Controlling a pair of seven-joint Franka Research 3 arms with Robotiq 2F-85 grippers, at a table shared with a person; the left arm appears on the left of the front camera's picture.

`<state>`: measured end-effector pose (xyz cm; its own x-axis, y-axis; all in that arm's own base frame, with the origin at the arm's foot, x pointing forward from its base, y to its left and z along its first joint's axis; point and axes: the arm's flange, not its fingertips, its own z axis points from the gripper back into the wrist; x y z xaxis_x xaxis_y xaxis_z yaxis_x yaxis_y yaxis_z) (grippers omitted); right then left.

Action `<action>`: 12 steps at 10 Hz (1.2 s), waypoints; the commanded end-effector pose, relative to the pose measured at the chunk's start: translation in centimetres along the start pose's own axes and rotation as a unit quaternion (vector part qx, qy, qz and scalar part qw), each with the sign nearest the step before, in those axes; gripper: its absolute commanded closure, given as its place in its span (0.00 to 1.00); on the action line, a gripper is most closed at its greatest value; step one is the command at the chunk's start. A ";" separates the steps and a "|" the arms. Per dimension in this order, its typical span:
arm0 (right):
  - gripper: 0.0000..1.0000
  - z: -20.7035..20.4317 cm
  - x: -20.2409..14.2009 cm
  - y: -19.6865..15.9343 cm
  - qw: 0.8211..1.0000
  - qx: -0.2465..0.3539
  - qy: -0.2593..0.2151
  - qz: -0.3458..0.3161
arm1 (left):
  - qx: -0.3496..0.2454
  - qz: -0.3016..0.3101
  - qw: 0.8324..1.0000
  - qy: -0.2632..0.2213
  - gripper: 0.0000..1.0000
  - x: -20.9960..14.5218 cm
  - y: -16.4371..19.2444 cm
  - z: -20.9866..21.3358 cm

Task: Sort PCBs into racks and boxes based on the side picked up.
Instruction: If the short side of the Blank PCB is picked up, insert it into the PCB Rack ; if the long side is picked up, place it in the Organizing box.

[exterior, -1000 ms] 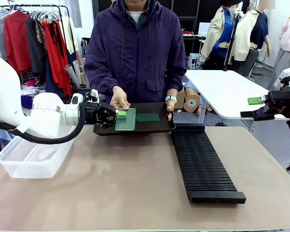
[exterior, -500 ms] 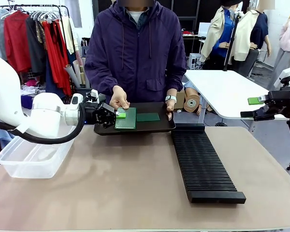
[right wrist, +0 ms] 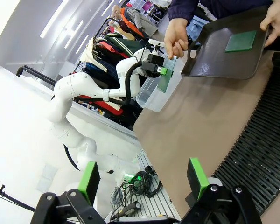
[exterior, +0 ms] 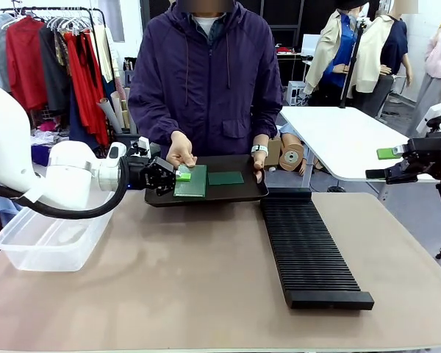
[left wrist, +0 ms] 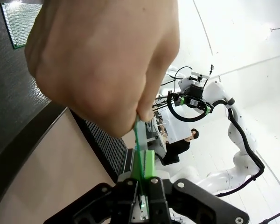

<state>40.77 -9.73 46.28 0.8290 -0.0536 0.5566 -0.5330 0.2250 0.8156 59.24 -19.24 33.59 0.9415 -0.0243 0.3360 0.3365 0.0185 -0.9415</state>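
Two arms share the brown table [exterior: 206, 294] with a person, who holds a dark tray [exterior: 206, 200] at its far edge. The long black rack [exterior: 309, 250] lies right of centre, and the clear box [exterior: 48, 239] sits at the left. A spare PCB [exterior: 226, 178] lies flat on the tray, while the person's hand [exterior: 181, 151] pinches the offered PCB [exterior: 192, 184]. A second ago the left gripper [exterior: 178, 175] stood slightly apart around that board; now its pads clamp it. The grasp looks made, so the handover likely needs only the hand's release. The right gripper [right wrist: 143, 179] waits wide, holding nothing.
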 end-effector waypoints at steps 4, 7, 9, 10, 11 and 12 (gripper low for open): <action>0.00 -0.1 0.1 0.2 1.000 0.003 -0.001 0.000 | -0.004 -0.008 1.000 -0.005 1.00 0.0 -0.1 -0.2; 0.00 -0.1 0.1 0.2 1.000 0.003 -0.001 0.000 | -0.004 -0.008 1.000 -0.005 1.00 0.0 -0.1 -0.2; 0.00 -0.1 0.1 0.2 1.000 0.003 -0.001 0.000 | -0.004 -0.008 1.000 -0.005 1.00 0.0 -0.1 -0.2; 0.00 -0.1 0.1 0.2 1.000 0.003 -0.001 0.000 | -0.004 -0.008 1.000 -0.005 1.00 0.0 -0.1 -0.2; 0.00 -0.1 0.1 0.2 1.000 0.003 -0.001 0.000 | -0.004 -0.008 1.000 -0.005 1.00 0.0 -0.1 -0.2; 0.00 -0.1 0.1 0.2 1.000 0.003 -0.001 0.000 | -0.004 -0.008 1.000 -0.005 1.00 0.0 -0.1 -0.2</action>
<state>40.77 -9.73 46.28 0.8290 -0.0536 0.5566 -0.5330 0.2249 0.8156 59.24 -19.27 33.59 0.9412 -0.0242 0.3370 0.3374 0.0190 -0.9412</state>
